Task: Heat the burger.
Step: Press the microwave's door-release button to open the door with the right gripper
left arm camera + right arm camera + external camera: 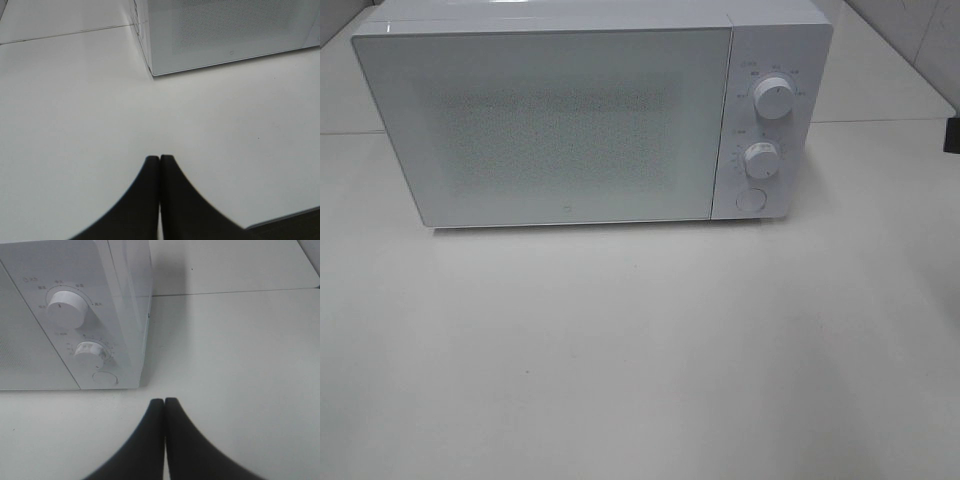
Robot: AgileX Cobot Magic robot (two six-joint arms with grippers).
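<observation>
The left fingers (149, 192) are pressed together, gripping nothing, above the white surface (75, 110); the right fingers (152, 432) are likewise closed and empty. Beyond stands a white microwave (570, 120), door shut, with an upper dial (775, 98), a lower dial (760, 157) and a round button (751, 199). The burger's location cannot be determined.

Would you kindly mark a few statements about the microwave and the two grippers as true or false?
1. The microwave has its door closed. True.
2. Its panel carries three knobs. False: there are two, the upper knob and the lower knob, above a round button.
3. The right gripper has its fingers pressed together, holding nothing. True.
4. The left gripper is wide open. False: its fingers are shut together, holding nothing.
5. In the high view, both knobs sit to the right of the door. True.
</observation>
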